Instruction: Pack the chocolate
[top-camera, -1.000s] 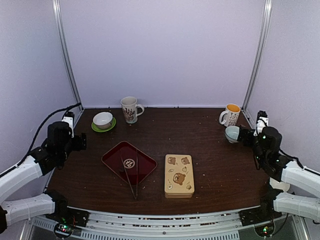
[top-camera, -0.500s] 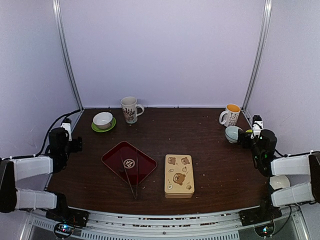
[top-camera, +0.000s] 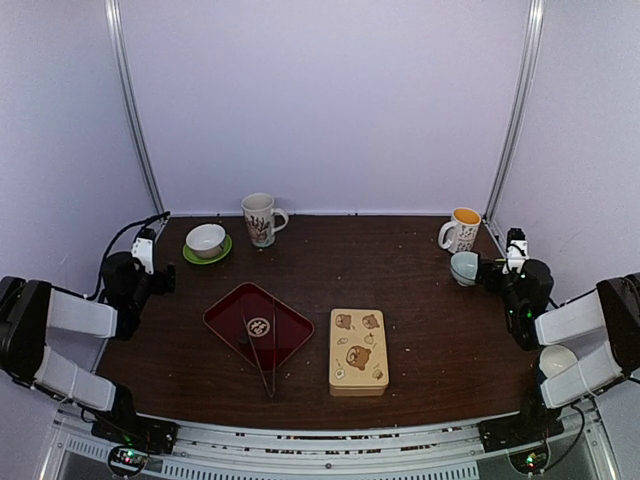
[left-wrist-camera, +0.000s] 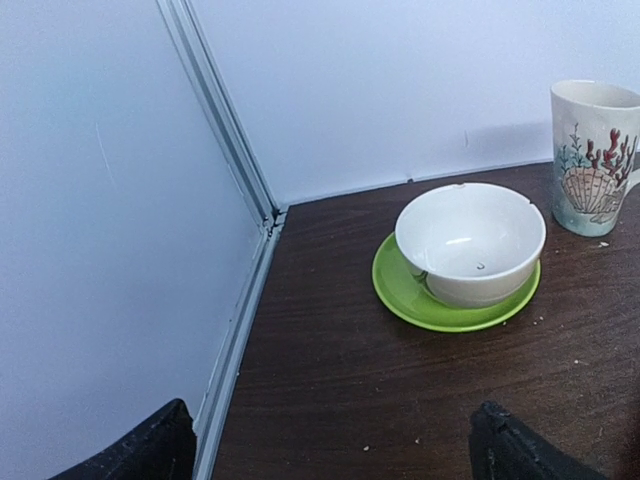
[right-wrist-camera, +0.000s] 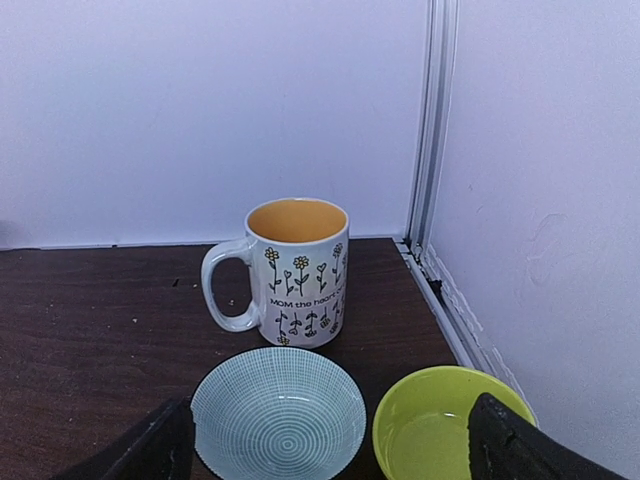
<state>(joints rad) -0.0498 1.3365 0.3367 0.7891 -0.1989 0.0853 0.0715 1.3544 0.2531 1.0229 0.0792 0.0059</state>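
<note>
The left gripper (left-wrist-camera: 330, 455) and right gripper (right-wrist-camera: 335, 450) both gape wide and empty at the counter's (top-camera: 430, 300) far sides. I see no chocolate; the tin (top-camera: 359, 351) sits shut. Swinging inward, the right gripper could clip the striped bowl (right-wrist-camera: 270, 400).

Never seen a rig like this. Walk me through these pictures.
Two robot arms are bolted at the near edge of the table. The wide picture looks down from above and behind them; the other two come from a camera on each wrist. The left gripper faces a white bowl on a green saucer, beside a shell mug. The right gripper faces a flowered mug, a blue-striped bowl and a green bowl. Mid-table lie a red tray, metal tongs partly on it, and a closed tan tin. Both grippers are open and hold nothing. No chocolate shows.
</note>
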